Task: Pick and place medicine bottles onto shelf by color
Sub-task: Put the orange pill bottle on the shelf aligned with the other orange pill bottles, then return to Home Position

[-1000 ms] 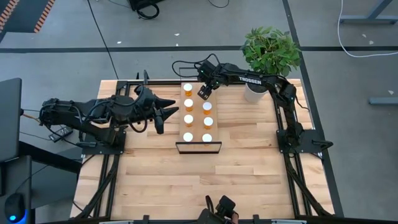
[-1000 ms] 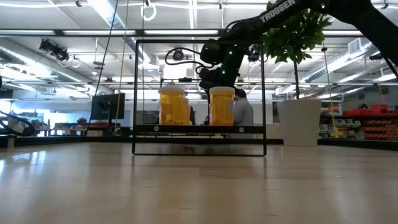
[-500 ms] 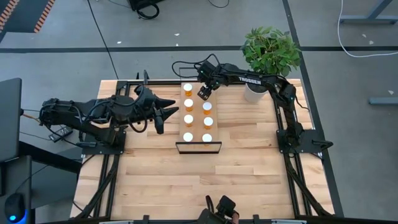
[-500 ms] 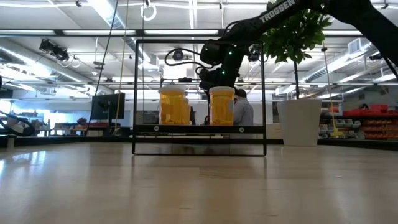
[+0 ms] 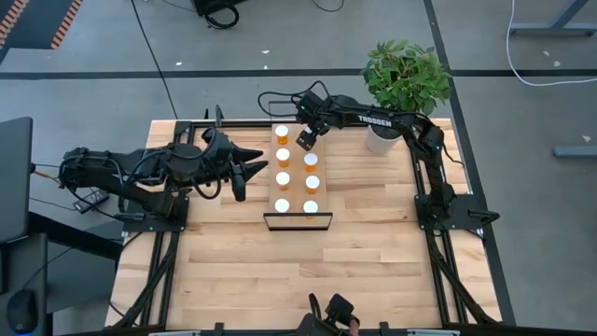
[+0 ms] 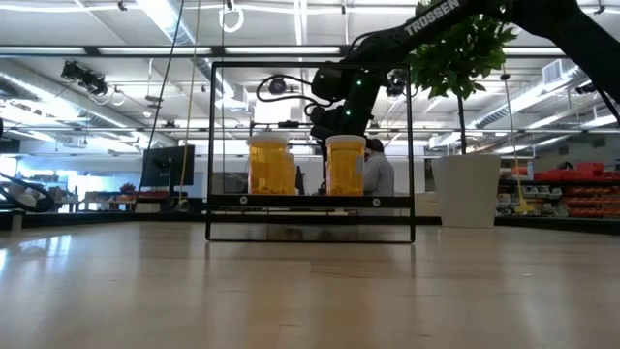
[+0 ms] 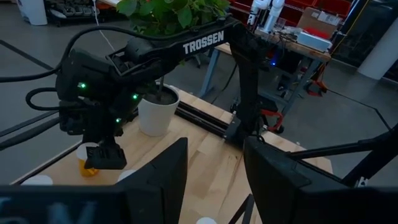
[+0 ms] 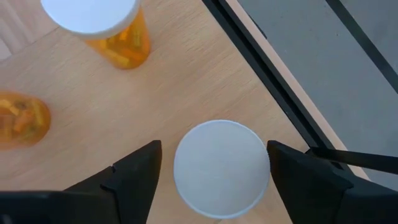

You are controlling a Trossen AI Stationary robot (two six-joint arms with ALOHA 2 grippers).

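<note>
Right claw [image 8: 214,168] hangs spread wide around a white-capped bottle [image 8: 219,167] standing at the shelf's [image 5: 298,173] far end, clear of its sides, so I judge it set in its colour row; left claw [image 5: 244,173] waits beside.

Eight medicine bottles [image 5: 284,177] with round white caps are seen standing upright on the shelf [image 5: 297,191], arranged in two columns of four. Amber bodies are visible on the front pair in the low view. The shelf, a long light-wood board, is framed in thin black metal at its ends.
</note>
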